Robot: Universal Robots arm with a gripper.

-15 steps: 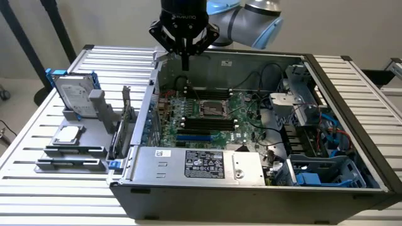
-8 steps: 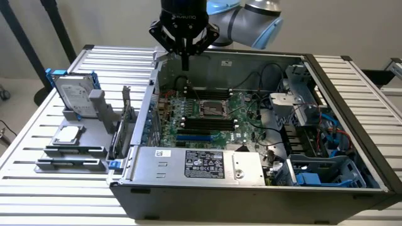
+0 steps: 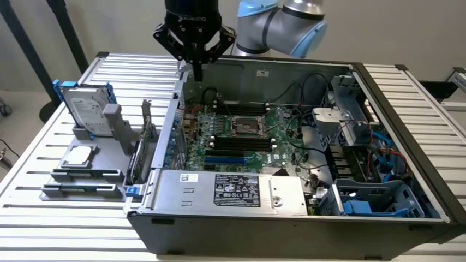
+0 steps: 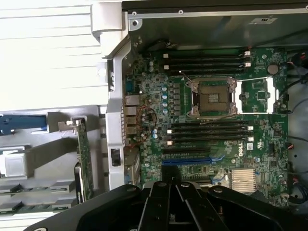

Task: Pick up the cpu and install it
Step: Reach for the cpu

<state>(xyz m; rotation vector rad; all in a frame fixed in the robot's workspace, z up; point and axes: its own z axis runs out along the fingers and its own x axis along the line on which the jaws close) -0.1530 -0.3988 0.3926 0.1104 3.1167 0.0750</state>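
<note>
Silver-topped cpu, on grey fixture, eight o'clock of gripper shut on nothing: probably wants opened fingers, level descent, edge grip.

The computer case is dark grey, its motherboard green with black slots; beside the case, toward the exterior view's left, the cpu is silvery with a dark rim, the hard drive silver between blue rails; above the case, the gripper is black.
</note>
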